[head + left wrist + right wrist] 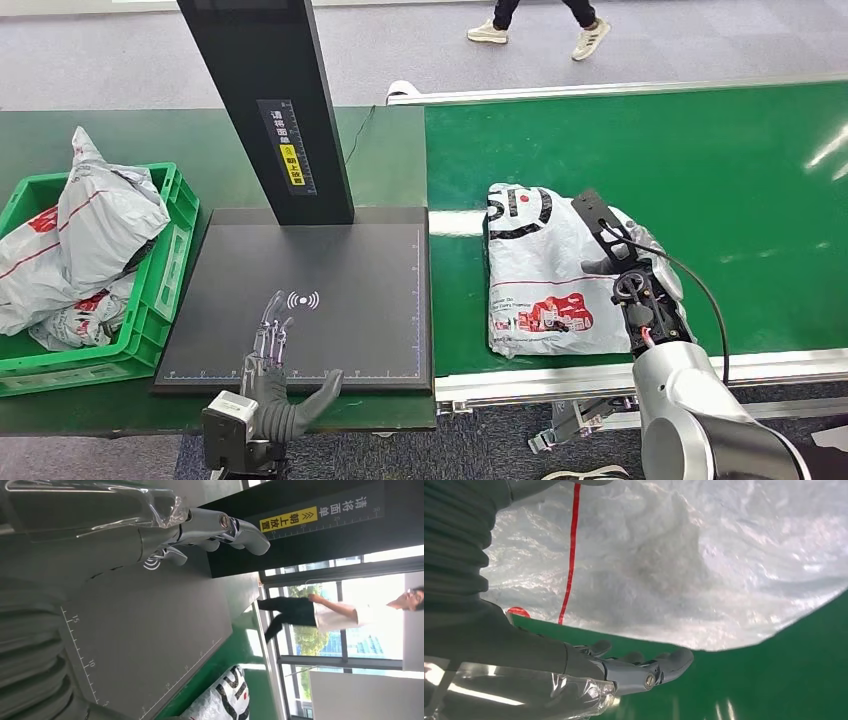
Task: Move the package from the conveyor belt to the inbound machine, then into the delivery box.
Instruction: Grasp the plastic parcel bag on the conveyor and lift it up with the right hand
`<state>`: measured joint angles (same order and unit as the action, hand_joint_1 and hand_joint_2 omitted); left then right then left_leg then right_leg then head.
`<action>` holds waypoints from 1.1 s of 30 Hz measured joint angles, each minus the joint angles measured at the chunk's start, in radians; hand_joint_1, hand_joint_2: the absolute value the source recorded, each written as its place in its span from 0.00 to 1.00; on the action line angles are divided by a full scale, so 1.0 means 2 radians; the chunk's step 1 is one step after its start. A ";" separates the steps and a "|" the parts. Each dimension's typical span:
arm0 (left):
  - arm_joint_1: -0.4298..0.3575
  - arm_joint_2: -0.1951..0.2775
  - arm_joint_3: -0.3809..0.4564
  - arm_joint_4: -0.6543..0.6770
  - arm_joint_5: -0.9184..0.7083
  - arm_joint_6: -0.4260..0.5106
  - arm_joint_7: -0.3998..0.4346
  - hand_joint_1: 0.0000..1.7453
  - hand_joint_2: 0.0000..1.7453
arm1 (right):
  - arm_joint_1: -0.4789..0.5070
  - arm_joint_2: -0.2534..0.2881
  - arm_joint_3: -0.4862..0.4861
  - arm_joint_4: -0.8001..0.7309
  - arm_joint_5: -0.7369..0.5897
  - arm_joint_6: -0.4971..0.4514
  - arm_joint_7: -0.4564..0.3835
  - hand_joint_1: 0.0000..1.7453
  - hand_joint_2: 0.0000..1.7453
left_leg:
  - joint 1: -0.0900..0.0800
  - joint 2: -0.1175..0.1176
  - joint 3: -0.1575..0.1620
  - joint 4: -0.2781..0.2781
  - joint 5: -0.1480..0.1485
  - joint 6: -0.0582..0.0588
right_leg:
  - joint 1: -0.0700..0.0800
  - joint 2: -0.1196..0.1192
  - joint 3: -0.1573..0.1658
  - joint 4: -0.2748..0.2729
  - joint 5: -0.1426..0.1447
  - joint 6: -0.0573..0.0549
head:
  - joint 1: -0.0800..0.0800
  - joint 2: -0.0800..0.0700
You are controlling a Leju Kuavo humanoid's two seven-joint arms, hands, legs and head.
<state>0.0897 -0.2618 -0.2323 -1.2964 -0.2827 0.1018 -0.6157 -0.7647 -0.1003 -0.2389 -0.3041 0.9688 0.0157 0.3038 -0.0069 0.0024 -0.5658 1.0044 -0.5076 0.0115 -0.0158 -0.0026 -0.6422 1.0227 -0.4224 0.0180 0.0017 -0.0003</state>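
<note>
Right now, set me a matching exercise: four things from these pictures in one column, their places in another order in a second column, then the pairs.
Things:
1. package
2. left robot hand
3. crate
4. person

Places:
A. walking on the grey floor beyond the belt
B. lying on the green conveyor belt
C. over the near edge of the black scanner plate
D. on the table left of the scanner plate, holding grey bags

Pairs: 1-B, 2-C, 3-D, 4-A
</note>
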 joint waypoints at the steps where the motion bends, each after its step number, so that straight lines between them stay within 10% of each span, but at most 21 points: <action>1: -0.002 0.000 0.000 0.002 0.000 0.000 0.000 0.00 1.00 | 0.000 0.001 0.000 0.001 0.002 0.007 0.000 0.00 1.00 | 0.000 0.000 0.000 0.000 0.000 0.000 | 0.000 0.000 0.000 0.000 0.000 0.000 | 0.000 0.000; 19: -0.030 0.001 0.000 0.039 0.005 -0.008 -0.004 0.00 1.00 | 0.008 0.018 0.003 0.020 0.078 0.123 0.006 0.00 1.00 | 0.000 0.000 0.000 0.000 0.000 0.000 | 0.000 0.000 0.000 0.000 0.000 0.000 | 0.000 0.000; 23: -0.032 0.001 0.000 0.044 0.005 -0.008 -0.004 0.00 1.00 | 0.008 0.020 0.008 0.023 0.090 0.131 0.012 0.97 1.00 | 0.000 0.000 0.000 0.000 0.000 0.000 | 0.000 0.000 0.000 0.000 0.000 0.000 | 0.000 0.000; 33: -0.033 0.001 0.001 0.048 0.005 -0.008 -0.004 0.00 1.00 | 0.008 0.022 0.015 0.023 0.098 0.128 0.013 1.00 1.00 | 0.000 0.000 0.000 0.000 0.000 0.000 | 0.000 0.000 0.000 0.000 0.000 0.000 | 0.000 0.000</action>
<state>0.0234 -0.2602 -0.2313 -1.2011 -0.2724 0.0849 -0.6245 -0.7493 -0.0563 -0.2094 -0.2575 1.1649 0.2719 0.3297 -0.0069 0.0020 -0.5656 1.0044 -0.5076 0.0115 -0.0158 -0.0026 -0.6421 1.0227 -0.4224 0.0180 0.0016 -0.0003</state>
